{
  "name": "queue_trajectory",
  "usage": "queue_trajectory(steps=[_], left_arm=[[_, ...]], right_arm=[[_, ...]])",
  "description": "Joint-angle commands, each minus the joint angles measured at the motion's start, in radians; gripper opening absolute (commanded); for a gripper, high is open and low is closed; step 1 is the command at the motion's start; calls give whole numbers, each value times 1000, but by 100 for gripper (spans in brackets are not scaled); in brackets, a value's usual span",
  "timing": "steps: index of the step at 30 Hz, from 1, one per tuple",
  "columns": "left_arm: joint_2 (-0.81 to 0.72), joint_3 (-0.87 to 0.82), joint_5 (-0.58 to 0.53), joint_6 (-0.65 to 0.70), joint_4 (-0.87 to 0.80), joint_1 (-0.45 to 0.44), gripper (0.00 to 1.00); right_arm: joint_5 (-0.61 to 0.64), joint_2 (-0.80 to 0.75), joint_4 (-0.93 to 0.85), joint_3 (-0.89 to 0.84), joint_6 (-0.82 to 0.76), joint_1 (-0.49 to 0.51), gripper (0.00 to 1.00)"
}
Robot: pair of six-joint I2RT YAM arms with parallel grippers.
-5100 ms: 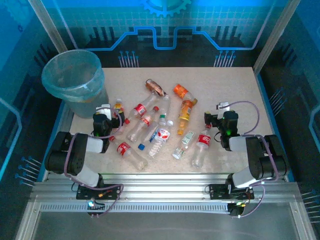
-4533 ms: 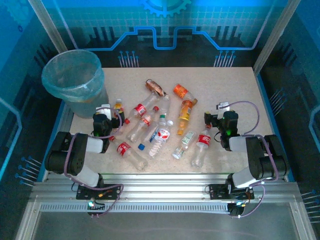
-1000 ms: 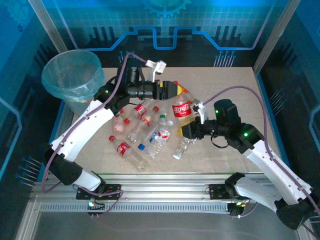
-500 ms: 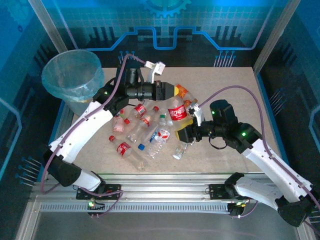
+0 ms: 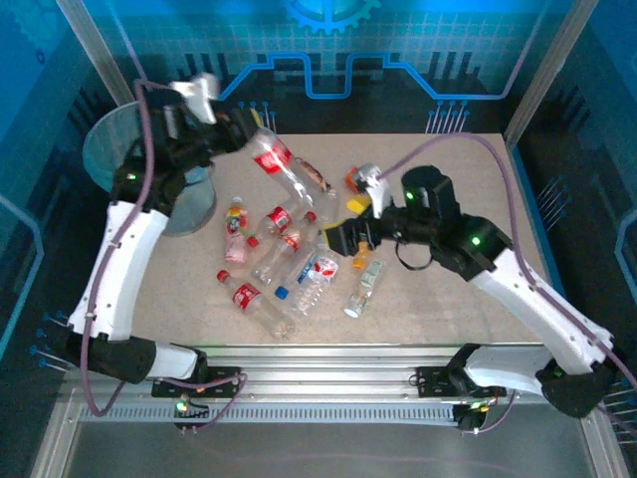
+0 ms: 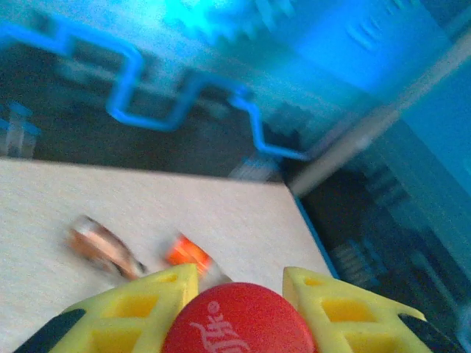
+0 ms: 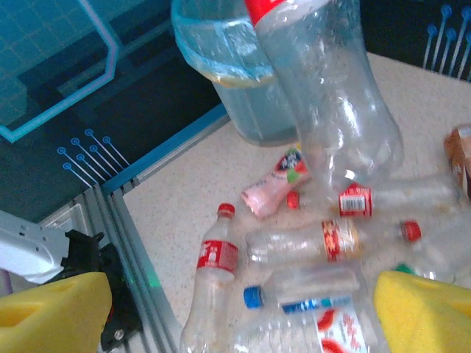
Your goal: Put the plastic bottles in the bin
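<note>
My left gripper is clamped on the capped end of a clear red-labelled bottle. Its red cap sits between my yellow fingers. The bin stands close on that gripper's left. My right gripper hangs spread wide, holding nothing. The loose bottles lie on the counter well below it.
</note>
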Motion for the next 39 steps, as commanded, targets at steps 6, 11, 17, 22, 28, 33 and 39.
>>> queue_trajectory(steps=[6,11,17,22,28,33,39], left_arm=[[63,239,-285,222,-85,178,0],[81,261,-317,148,-51,281,0],[101,280,-313,87,-1,399,0],[148,288,-312,101,38,474,0],[239,320,-309,162,69,512,0],[297,272,-300,197,104,512,0],[301,103,-288,220,214,510,0]], right_arm=[[80,351,42,369,-68,138,91],[72,571,29,614,-56,189,88],[47,847,-55,942,-24,218,84],[37,1084,-131,1257,-13,223,78],[70,1212,-74,1370,31,216,76],[70,1197,-107,1308,65,210,78],[58,1099,-173,1139,146,193,79]])
